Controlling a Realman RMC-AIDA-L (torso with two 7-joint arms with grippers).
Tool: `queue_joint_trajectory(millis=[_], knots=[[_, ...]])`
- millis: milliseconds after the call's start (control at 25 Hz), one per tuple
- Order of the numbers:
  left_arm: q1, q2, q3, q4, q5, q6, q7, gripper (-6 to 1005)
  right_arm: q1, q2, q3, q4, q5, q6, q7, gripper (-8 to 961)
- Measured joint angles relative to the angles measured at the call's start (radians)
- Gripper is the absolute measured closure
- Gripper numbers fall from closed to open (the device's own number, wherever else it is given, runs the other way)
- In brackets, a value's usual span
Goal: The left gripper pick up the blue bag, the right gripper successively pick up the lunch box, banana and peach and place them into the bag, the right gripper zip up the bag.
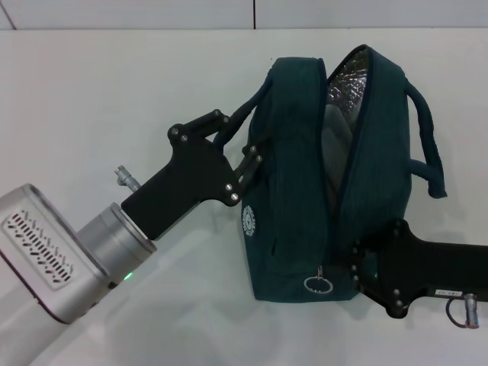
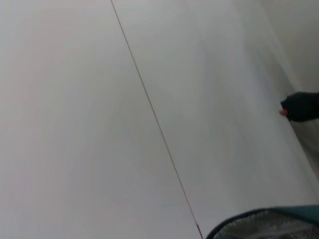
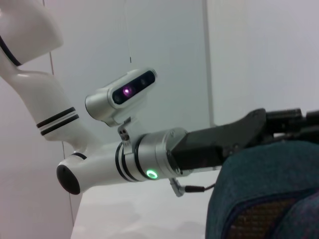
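Left gripper fingertips: hidden where they met the blue bag and its near handle, so their grip could not be told.
Right gripper fingertips: lost against the bag's lower side near the zipper pull; almost fully closed.
Bag interior: only foil lining and a greyish shape showed through the gap; contents could not be identified.
Left wrist view: blurred; only a sliver of the bag's rim showed, cut off by the edge.
Right arm: cut off by the head view's edge.
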Motion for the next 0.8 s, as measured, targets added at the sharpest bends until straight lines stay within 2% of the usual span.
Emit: queue_joint_trajectory(millis=[320,400,520,600,720,800], knots=[[0.008,0.000,-0.001,0.002,-0.013,0.034,-0.013,625,0.002,-0.001,-0.002,0.000,-0.001,0.002,-0.002,920],[0.009,0.000,-0.001,0.016,-0.030,0.039,-0.064,624,-0.001,0.000,-0.002,0.000,-0.001,0.003,-0.002,920],[0.000,0.010,-0.002,0.027,-0.048,0.081,-0.247,511,-0.007,0.000,-0.002,0.000,-0.001,0.002,-0.002,919],[-0.021,0.015,-0.001,-0.013,-0.038,0.138,-0.397,436,-0.007,0.000,-0.002,0.001,-0.001,0.002,-0.002,919],[-0.065,0.017,0.003,-0.136,-0.016,0.251,-0.653,322,0.000,0.001,-0.002,0.001,0.002,0.009,-0.003,919],[-0.079,0.017,0.008,-0.187,-0.004,0.293,-0.752,245,0.006,0.002,0.001,-0.004,0.008,0.006,-0.003,919]])
